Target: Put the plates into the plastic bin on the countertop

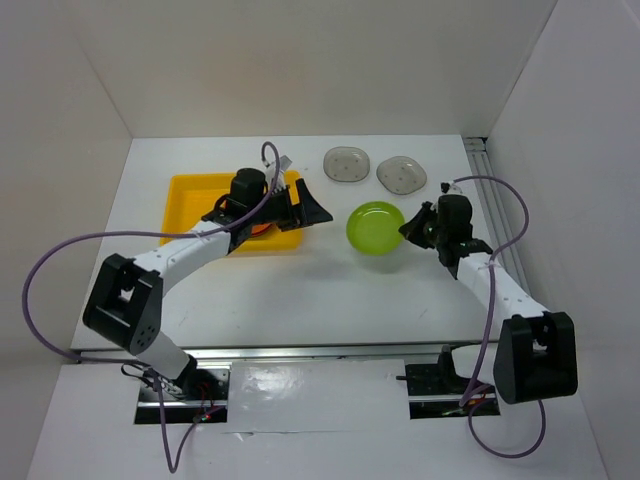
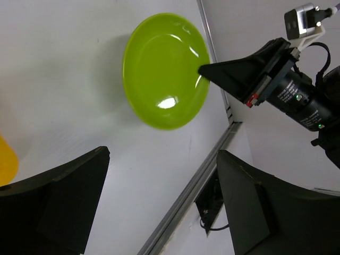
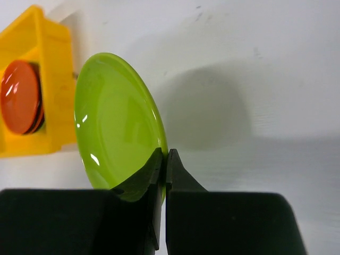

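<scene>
Top view: on the white worktop [image 1: 300, 290], the bright yellow rectangular plastic bin [image 1: 192, 192] sits partly hidden under the left gripper [image 1: 300, 205], which hangs over the bin's right end. Right of the bin, well apart from it, lies a glossy lime green round plate [image 1: 375, 227] with the right gripper [image 1: 418, 228] at its far-side rim. Two grey rounded-square plates [image 1: 346, 164] [image 1: 401, 174] lie farther right of the bin and behind the green one, both outside the bin.

Left wrist view: the left jaws stand wide with nothing between them. Beyond them, the green plate is pinched at its rim by the right arm's dark fingers.

Right wrist view: the right jaws are closed tight on the green plate's edge, and the plate is tipped up from the worktop. Inside the bin, an orange-red round plate [image 3: 20, 95] rests on another orange-red plate [image 3: 37, 125].

By these views at least two plates are binned, one is in hand and short of the bin, and two grey ones wait. The other plates cannot be made out.
</scene>
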Motion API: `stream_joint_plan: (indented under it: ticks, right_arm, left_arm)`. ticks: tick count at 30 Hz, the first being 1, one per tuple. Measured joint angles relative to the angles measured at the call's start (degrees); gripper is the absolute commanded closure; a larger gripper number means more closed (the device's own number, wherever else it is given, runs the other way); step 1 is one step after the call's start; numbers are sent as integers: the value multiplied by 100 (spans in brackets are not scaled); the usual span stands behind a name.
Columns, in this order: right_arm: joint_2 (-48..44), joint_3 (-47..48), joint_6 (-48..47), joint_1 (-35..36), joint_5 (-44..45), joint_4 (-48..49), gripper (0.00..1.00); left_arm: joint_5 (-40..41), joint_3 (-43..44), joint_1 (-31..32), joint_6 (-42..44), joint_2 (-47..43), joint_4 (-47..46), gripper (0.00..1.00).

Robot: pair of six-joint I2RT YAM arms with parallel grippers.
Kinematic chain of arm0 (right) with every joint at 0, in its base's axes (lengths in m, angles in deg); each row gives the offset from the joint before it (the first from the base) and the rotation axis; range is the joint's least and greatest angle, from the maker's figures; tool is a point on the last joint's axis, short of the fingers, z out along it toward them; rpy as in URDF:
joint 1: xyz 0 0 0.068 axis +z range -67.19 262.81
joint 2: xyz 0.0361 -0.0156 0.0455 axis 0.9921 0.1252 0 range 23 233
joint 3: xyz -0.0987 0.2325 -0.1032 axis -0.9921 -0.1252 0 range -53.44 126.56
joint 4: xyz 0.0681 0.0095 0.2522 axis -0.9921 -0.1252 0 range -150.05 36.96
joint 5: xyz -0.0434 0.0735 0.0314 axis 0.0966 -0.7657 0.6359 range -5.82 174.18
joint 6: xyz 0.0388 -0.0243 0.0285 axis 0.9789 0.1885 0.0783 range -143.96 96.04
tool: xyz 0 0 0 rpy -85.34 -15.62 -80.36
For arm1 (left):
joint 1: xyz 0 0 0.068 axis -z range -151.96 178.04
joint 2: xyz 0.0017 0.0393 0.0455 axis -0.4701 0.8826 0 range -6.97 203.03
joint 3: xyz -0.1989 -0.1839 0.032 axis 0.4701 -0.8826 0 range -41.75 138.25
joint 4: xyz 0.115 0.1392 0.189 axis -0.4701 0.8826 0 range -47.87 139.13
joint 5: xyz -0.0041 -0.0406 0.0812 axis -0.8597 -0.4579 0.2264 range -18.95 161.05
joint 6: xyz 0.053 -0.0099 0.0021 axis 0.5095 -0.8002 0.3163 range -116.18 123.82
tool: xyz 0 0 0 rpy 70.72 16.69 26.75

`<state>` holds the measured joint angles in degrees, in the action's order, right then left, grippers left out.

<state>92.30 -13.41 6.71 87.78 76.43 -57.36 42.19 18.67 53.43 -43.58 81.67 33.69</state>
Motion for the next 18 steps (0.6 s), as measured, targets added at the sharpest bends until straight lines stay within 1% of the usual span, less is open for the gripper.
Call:
stream_joint_plan:
  ticks: [3, 7, 9, 11, 12, 14, 15, 16, 18]
  right_arm:
    - [-17, 0, -81, 81, -505, 48, 100]
    - [-131, 0, -98, 195, -898, 92, 100]
    - [-190, 0, -96, 247, -1080, 142, 100]
    - [-212, 0, -57, 282, -1287, 214, 100]
    - [-212, 0, -28, 310, -1397, 254, 100]
    - [-212, -39, 52, 380, -1582, 404, 100]
    - [-212, -72, 107, 424, -1676, 505, 100]
    - [-212, -114, 149, 472, -1751, 612, 100]
    - [-192, -197, 195, 540, -1711, 715, 100]
  left_arm:
    - [-59, 0, 109, -125, 332, -337, 8]
    - [50, 0, 229, -101, 575, -382, 8]
    - [94, 0, 260, -87, 619, -382, 15]
    - [129, 0, 273, -103, 632, -393, 28]
    - [144, 0, 271, -94, 645, -431, 45]
    - [164, 0, 271, -138, 697, -533, 65]
    - [166, 0, 271, -151, 732, -568, 82]
    - [162, 2, 271, -188, 772, -581, 88]
    - [94, 7, 249, -212, 826, -599, 88]
